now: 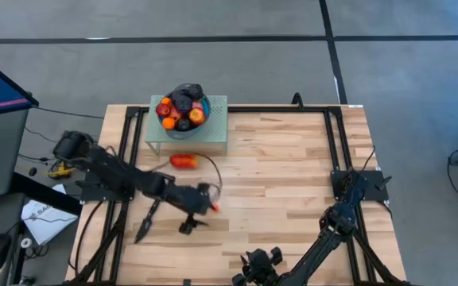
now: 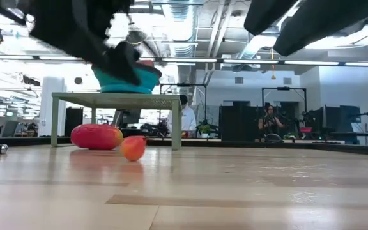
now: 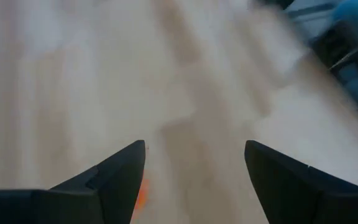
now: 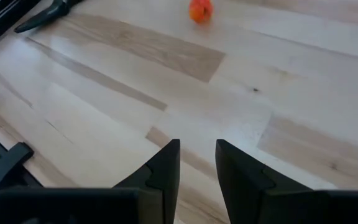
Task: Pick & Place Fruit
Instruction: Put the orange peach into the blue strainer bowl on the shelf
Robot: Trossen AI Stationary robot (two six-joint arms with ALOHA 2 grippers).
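left claw (image 1: 207, 200) agape above small round orange fruit (image 2: 133, 147).

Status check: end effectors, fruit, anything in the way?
Left end effector open over orange fruit. Right end effector idle, near edge. Long fruit and small orange one on table; rest in bowl. Nothing blocking.

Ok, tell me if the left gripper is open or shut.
Open. In the left wrist view the left gripper has its two fingers spread wide with bare table between them, holding nothing; a small orange fruit shows beside one finger.

You're in a robotics lab: exposed ceiling ducts (image 2: 197, 25), workstation monitors (image 2: 337, 118) (people seated there), butcher-block table (image 1: 293, 183) on grey floor.
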